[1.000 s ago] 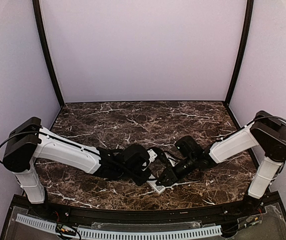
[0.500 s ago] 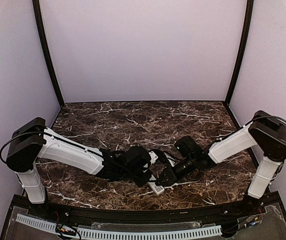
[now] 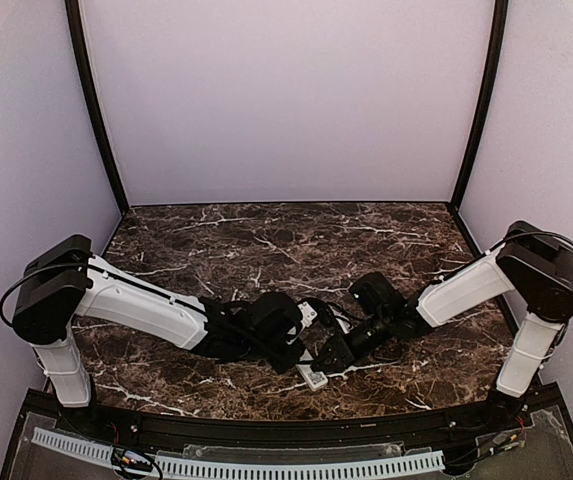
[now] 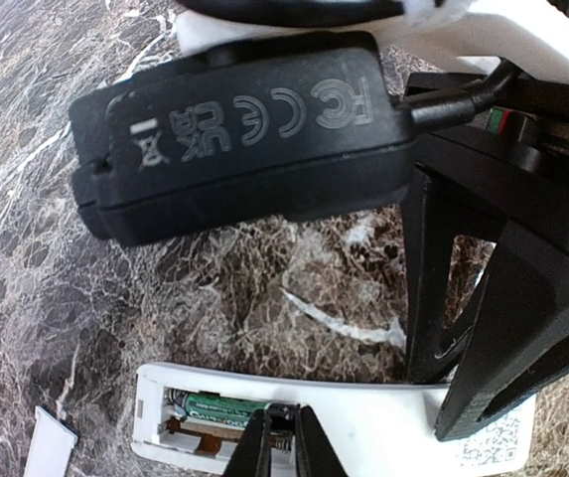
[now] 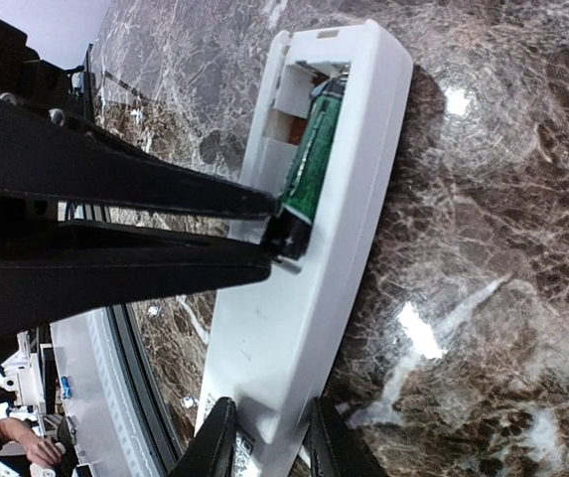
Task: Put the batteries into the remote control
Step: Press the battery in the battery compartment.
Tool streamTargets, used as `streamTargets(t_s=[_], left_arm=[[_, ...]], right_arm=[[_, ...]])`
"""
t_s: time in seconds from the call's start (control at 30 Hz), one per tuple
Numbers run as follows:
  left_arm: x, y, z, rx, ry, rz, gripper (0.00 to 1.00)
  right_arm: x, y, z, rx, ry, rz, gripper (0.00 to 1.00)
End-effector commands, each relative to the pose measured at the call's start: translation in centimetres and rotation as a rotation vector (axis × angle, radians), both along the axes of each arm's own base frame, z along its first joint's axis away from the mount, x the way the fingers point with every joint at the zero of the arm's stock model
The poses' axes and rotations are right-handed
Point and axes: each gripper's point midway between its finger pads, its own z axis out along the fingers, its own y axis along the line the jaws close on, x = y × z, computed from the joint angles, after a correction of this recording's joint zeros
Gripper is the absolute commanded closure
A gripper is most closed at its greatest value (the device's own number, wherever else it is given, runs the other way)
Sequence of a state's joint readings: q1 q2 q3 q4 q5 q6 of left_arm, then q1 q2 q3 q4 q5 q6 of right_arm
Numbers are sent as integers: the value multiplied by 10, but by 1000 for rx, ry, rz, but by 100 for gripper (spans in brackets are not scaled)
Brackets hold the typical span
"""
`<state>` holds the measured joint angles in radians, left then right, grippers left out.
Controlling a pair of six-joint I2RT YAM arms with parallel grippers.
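Marble table, two arms at work: over the past second the left arm has eased slightly forward and the white bar's near end has slid a touch nearer the front edge. The remote control lies back-up between both grippers. The right gripper is clamped across its closed end. The left gripper pinches the tip of a green battery sitting in the open compartment. In the right wrist view the remote's long axis runs diagonally, compartment end at upper right.
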<state>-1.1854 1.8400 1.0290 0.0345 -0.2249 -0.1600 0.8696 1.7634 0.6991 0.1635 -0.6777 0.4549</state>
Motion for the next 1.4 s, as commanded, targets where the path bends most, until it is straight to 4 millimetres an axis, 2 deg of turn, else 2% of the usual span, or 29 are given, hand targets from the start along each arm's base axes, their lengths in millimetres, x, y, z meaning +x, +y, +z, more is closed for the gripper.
streamTargets(t_s=[0.0,0.53,0.8,0.9,1.17,1.3,1.37], left_arm=[[2,10,-14,39,8,4,90],[12,23,-33,78,29,40,90],[12,22,-43,87,53,35,91],[11,21,-41,73,63,31,90],[14,12,-1,2,29,15,87],[18,6,36,-60,-18,10,83],[19,7,50,-64,-32,7,82]], right_arm=[[-15,-29,-44,-187,68,-31,75],[-17,-32,-49,-204,78,-34,76],[-15,-34,-50,-208,82,-40,77],[-14,-34,-50,-207,82,-40,77],[-11,-33,-44,-199,72,-42,77],[-6,-31,-37,-198,47,-44,73],[-1,-31,-31,-208,31,-49,67]])
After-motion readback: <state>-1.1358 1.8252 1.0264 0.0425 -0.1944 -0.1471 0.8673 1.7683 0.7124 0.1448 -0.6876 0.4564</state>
